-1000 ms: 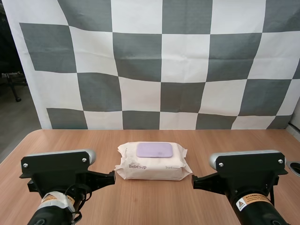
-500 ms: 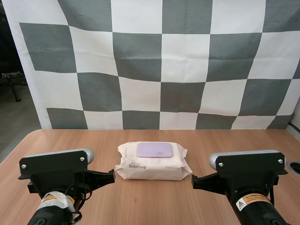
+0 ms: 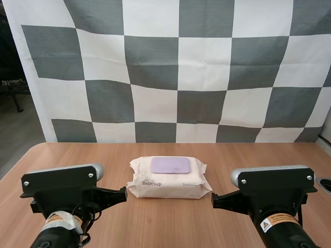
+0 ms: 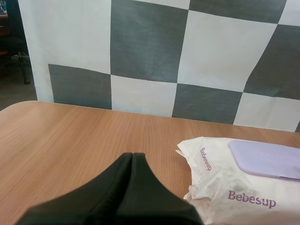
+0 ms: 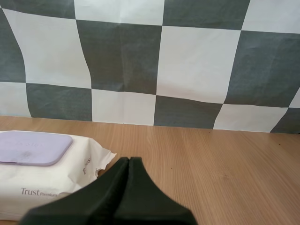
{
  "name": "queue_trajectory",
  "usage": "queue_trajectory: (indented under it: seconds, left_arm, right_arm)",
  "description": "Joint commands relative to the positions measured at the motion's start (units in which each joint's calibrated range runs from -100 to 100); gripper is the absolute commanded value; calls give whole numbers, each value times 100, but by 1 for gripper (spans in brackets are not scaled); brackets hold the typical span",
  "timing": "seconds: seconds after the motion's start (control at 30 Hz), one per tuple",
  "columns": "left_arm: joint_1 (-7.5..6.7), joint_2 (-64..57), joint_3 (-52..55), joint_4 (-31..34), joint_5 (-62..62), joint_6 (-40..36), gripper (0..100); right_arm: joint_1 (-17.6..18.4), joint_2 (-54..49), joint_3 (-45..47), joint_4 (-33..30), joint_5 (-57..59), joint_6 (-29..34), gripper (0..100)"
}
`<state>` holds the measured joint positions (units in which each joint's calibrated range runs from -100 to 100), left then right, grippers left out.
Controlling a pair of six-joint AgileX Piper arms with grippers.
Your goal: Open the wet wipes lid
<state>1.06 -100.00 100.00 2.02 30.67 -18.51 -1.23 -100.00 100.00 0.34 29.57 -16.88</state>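
Closest to me, the left arm (image 3: 62,194) and the right arm (image 3: 274,191) sit low over the near edge of the wooden tabletop (image 3: 165,227), one on each side, with bare wood between them. From the left wrist camera, the left gripper (image 4: 132,157) has its jaws pressed together into a single dark wedge, holding nothing. It points forward over the wood just beside the left end of the pack, without touching it. The right gripper (image 5: 129,160) looks the same: jaws closed on nothing, aimed past the crinkled right end of the pack and clear of it.

A little farther out, between the two arms and near the middle of the tabletop, lies the pack of wet wipes (image 3: 169,181). It is cream-coloured and lies flat, and the side facing the arms carries the printed word "Bebesup". On top of it the lilac lid (image 3: 170,165) lies flat and shut. Beyond the pack there is plain wood up to the far edge.
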Motion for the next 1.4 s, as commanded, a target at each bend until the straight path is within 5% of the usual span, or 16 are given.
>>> queue_trajectory:
  seconds: [0.0,0.23,0.63,0.8,1.03,1.17,1.37]
  left_arm:
    - [3,0,0,7,-8,-4,0]
    - [2,0,0,-202,-314,-4,0]
    - [2,0,0,305,-5824,359,0]
    - [2,0,0,305,-8258,373,0]
    - [2,0,-83,911,-11419,373,0]
    - [2,0,-755,1072,-11131,373,0]
    - [2,0,-2166,981,-7816,59,0]
  right_arm:
    - [-4,0,0,68,8,3,0]
    - [-4,0,0,452,8,3,0]
    - [-4,0,0,584,-272,3,0]
    - [-4,0,0,491,-2910,3,0]
    - [-4,0,0,491,-8565,3,0]
    - [-4,0,0,491,-10321,3,0]
    - [-4,0,0,491,-10526,-233,0]
